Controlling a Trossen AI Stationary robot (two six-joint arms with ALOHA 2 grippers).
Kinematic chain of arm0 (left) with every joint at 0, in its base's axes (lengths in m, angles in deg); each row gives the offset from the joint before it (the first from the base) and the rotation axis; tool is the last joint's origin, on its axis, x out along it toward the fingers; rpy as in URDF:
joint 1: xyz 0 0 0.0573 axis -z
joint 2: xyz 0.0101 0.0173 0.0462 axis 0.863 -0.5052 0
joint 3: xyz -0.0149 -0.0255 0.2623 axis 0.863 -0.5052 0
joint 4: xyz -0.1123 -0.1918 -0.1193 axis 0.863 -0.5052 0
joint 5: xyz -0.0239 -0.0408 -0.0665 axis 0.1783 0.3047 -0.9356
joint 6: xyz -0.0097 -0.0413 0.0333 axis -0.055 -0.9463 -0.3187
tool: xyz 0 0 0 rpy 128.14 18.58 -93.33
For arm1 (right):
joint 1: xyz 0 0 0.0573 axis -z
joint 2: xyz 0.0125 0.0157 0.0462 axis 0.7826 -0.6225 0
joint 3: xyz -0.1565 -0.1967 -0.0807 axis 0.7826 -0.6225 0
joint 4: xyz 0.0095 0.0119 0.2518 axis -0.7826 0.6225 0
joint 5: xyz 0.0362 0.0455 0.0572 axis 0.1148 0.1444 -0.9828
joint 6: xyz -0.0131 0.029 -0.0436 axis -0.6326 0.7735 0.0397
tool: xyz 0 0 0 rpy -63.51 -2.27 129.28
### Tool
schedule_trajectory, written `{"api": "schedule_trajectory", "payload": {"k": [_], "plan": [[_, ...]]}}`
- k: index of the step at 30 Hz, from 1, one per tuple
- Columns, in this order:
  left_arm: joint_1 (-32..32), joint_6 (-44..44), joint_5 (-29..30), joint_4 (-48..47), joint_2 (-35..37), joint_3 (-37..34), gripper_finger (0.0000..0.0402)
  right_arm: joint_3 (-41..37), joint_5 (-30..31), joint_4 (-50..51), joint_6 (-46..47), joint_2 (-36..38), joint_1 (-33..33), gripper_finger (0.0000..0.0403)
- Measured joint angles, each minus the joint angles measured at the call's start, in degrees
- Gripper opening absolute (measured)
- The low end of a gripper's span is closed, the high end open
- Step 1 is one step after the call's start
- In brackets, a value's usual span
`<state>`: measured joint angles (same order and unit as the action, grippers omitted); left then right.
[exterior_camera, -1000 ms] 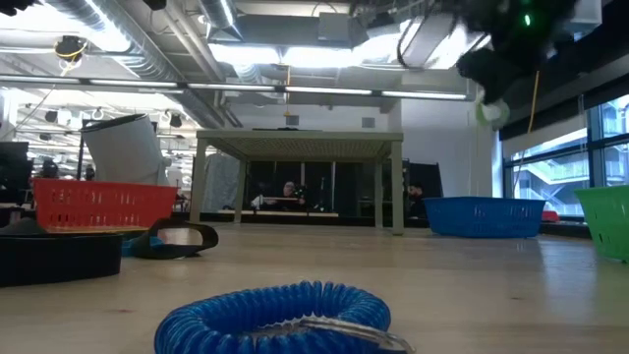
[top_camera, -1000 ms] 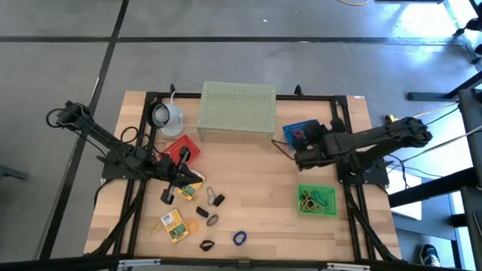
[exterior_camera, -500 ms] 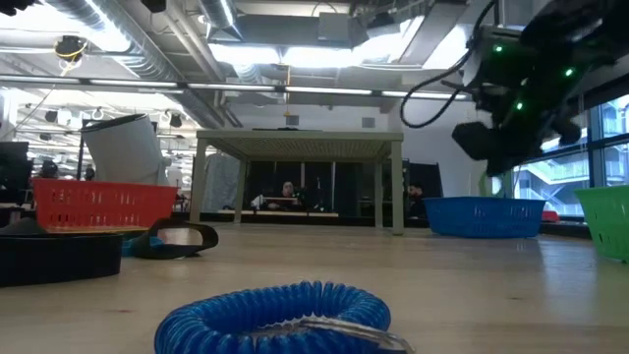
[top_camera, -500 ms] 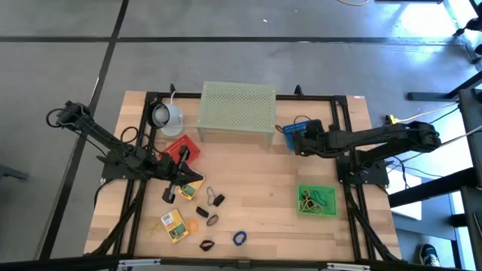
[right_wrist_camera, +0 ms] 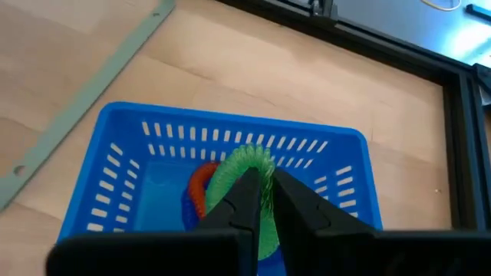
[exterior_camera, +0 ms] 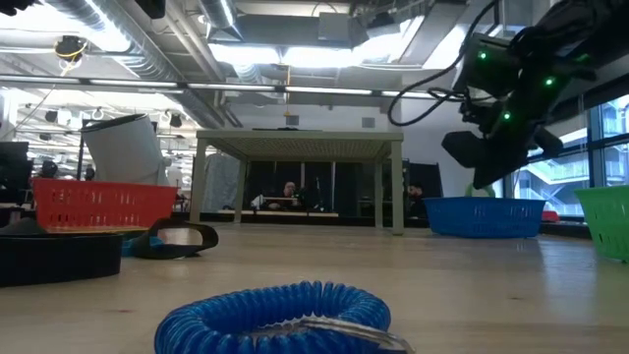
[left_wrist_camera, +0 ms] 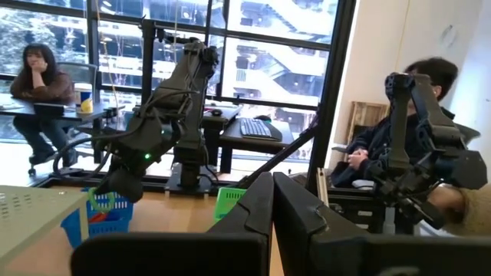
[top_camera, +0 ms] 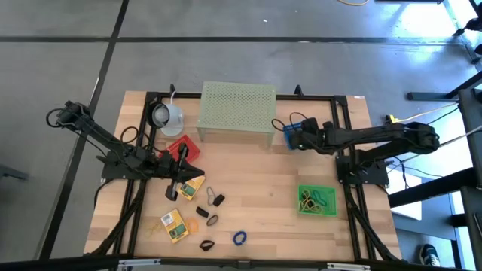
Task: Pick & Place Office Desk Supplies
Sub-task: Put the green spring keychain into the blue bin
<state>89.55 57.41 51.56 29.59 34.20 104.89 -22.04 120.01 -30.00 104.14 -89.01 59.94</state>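
My right gripper [right_wrist_camera: 262, 180] is shut on a green coiled loop [right_wrist_camera: 247, 159] and hangs over the blue basket [right_wrist_camera: 138, 146], which holds a red loop [right_wrist_camera: 201, 181]. In the high view this gripper [top_camera: 289, 135] is at the basket [top_camera: 303, 125], right of the pale green stand. My left gripper [top_camera: 178, 185] hovers shut and empty by a yellow packet [top_camera: 193, 183] next to the red basket [top_camera: 181, 148]. Loose on the table lie another yellow packet [top_camera: 174, 224], black clips [top_camera: 218, 199] and a blue loop [top_camera: 239, 239]. My right gripper pinches the green loop's coils [right_wrist_camera: 261, 162] between its two fingers. The fingers slant down from above. The loop hangs around the fingertips, over the inside of the blue basket and above the red loop; whether it touches the basket, I cannot tell.
The perforated stand [top_camera: 237, 111] fills the far middle, with a white cup-like thing [top_camera: 167, 115] to its left. A green basket [top_camera: 316, 199] with small items sits at the near right. Bare wood lies between the stand and the loose items. People sit beyond the table.
My right gripper has gone down to just over the blue basket, tipping its fingers downward. The green loop has travelled with it, still between the fingers.
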Motion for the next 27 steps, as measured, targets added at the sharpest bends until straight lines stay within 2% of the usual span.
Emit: {"api": "schedule_trajectory", "payload": {"k": [16,21,27], "plan": [[0.0,-0.02,0.0,0.0,0.0,0.0,0.0004,0.0,-1.36,-0.61,2.44,-3.88,0.0,0.0037],[0.0,-0.02,0.0,0.0,-0.01,0.0,0.0004,0.0,-1.71,-0.58,2.31,-3.88,0.0,0.0084],[0.0,-0.02,0.0,0.0,0.0,0.0,0.0004,1.74,-2.08,1.33,0.75,-3.88,-0.02,0.0172]]}}
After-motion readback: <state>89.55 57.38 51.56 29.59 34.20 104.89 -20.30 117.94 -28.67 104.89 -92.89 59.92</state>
